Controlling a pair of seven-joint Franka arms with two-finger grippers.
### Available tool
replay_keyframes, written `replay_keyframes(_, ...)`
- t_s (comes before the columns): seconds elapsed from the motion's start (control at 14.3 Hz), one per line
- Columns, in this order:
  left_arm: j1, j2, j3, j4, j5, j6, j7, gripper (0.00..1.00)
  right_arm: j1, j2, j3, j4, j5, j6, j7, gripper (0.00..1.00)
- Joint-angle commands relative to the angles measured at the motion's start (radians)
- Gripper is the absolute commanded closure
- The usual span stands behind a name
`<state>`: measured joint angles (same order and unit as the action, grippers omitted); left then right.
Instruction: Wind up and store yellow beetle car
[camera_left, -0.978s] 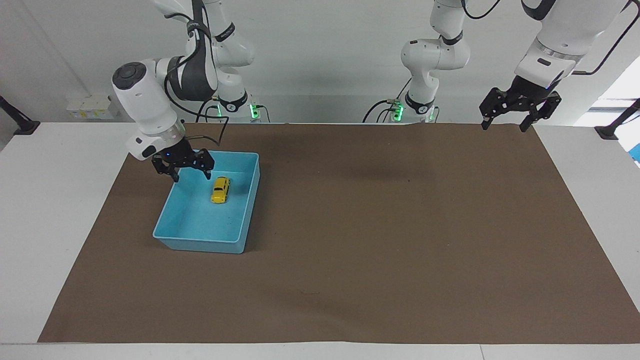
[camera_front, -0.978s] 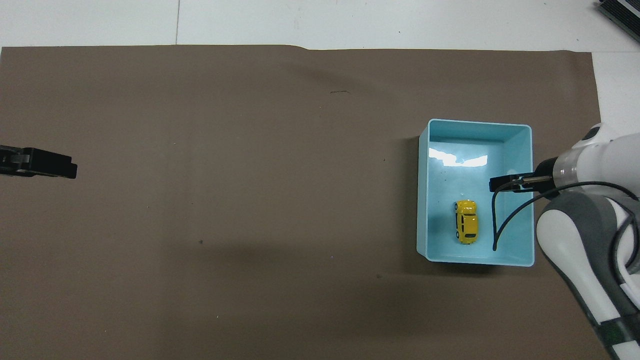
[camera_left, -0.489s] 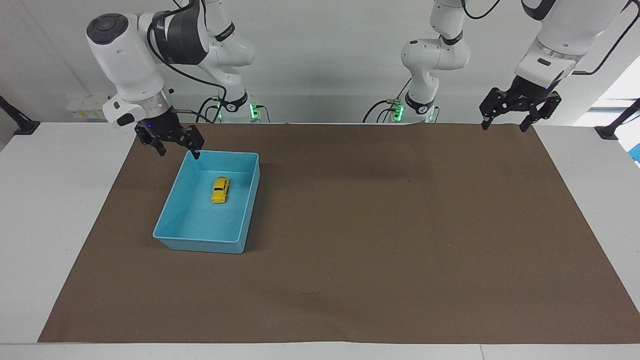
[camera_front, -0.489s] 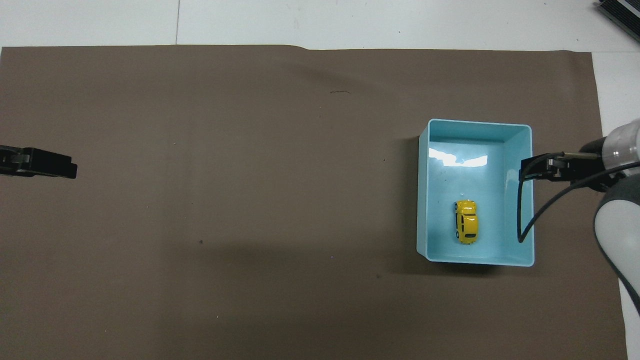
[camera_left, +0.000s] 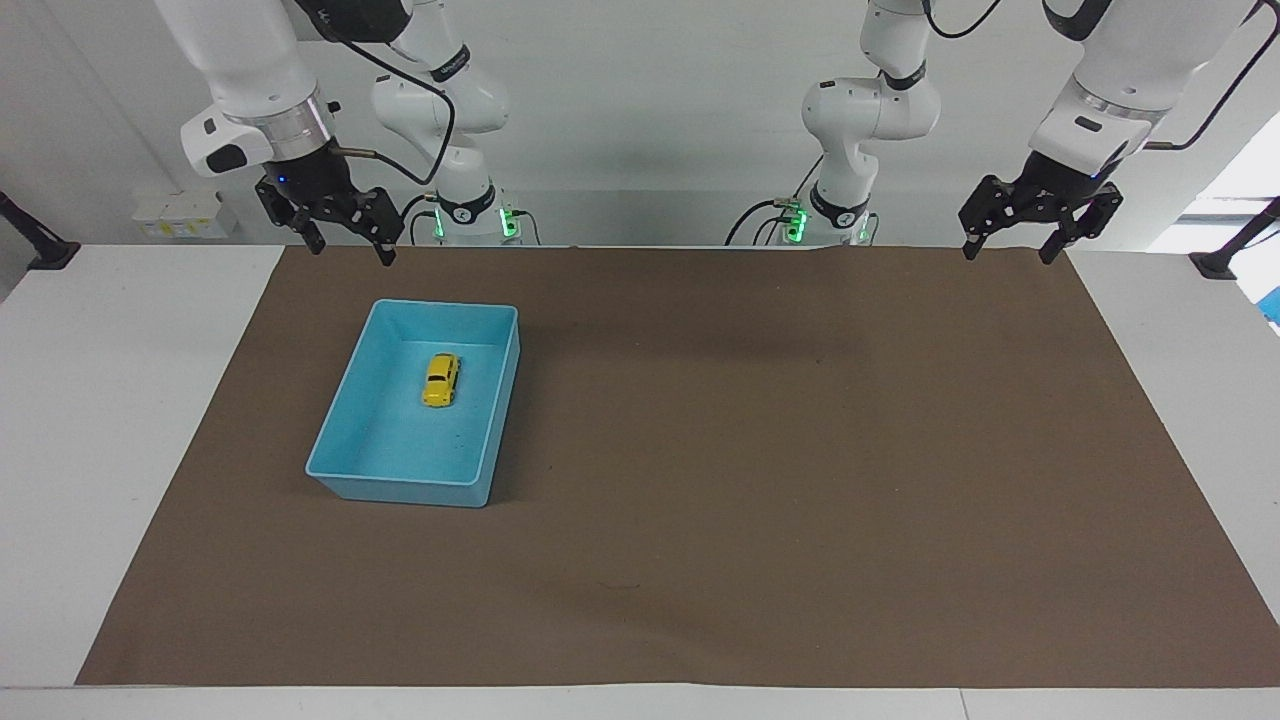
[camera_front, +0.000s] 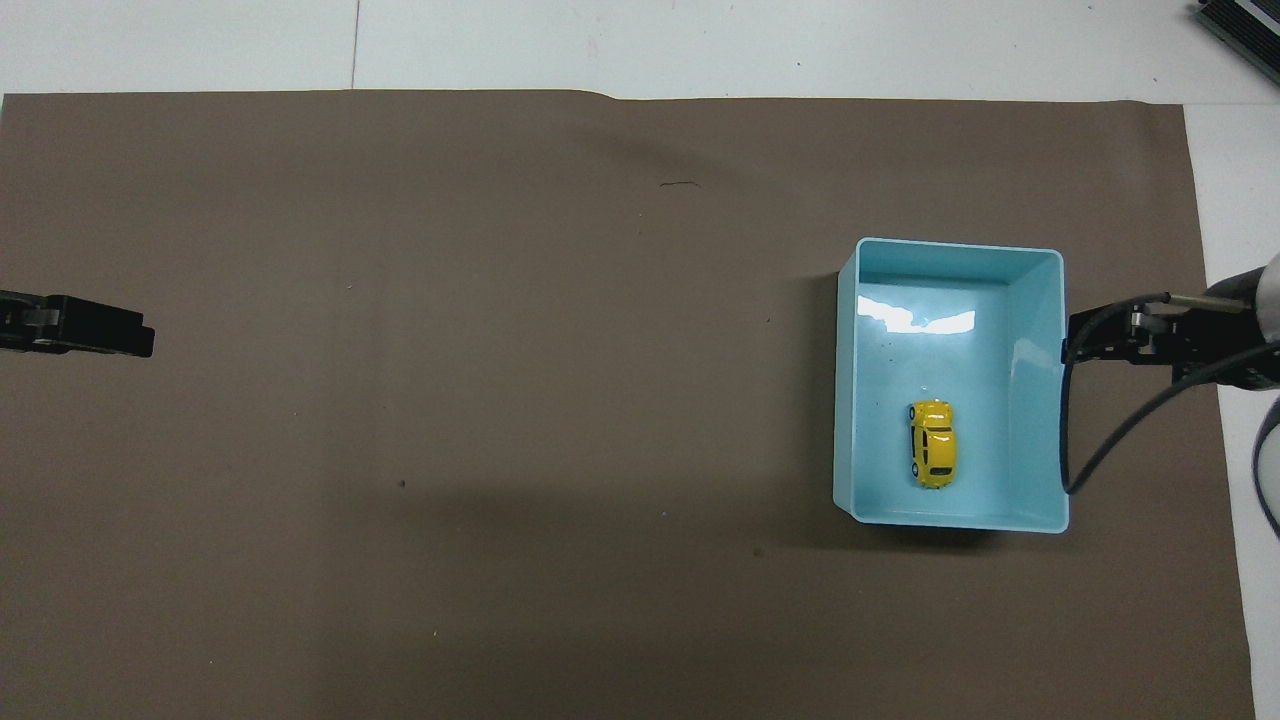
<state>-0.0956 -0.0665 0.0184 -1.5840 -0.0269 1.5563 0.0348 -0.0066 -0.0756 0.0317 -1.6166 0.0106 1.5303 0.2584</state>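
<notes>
Yellow beetle car (camera_left: 441, 379) sits in the blue bin (camera_left: 345, 430), long axis running near-to-far from our robots. Our right gripper (camera_left: 343, 236), jaws open and empty, hangs nearest, above the counter's edge by the bin; left gripper (camera_left: 1010, 238) waits open.

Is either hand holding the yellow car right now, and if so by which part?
Nothing is held. The yellow car sits loose on the floor of the blue bin. The right hand and the left hand are both open, raised and empty.
</notes>
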Motion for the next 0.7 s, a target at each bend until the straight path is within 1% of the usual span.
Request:
replay_keyframes(0.0, 0.019, -0.018, -0.014, -0.022, 0.008, 0.002, 0.011, 0.0, -0.01, 0.022, 0.01, 0.076, -0.023, -0.076, 0.013, 0.0)
replay_keyframes(0.21, 0.019, -0.018, -0.014, -0.022, 0.008, 0.002, 0.011, 0.0, -0.01, 0.022, 0.01, 0.11, -0.023, -0.111, 0.007, 0.0)
replay_keyframes(0.42, 0.019, -0.018, -0.014, -0.022, 0.008, 0.002, 0.011, 0.0, -0.01, 0.005, 0.007, 0.096, -0.018, -0.078, -0.036, 0.0)
replay_keyframes(0.63, 0.019, -0.018, -0.014, -0.022, 0.008, 0.002, 0.011, 0.0, -0.01, -0.001, 0.007, 0.086, -0.015, -0.076, -0.045, 0.0)
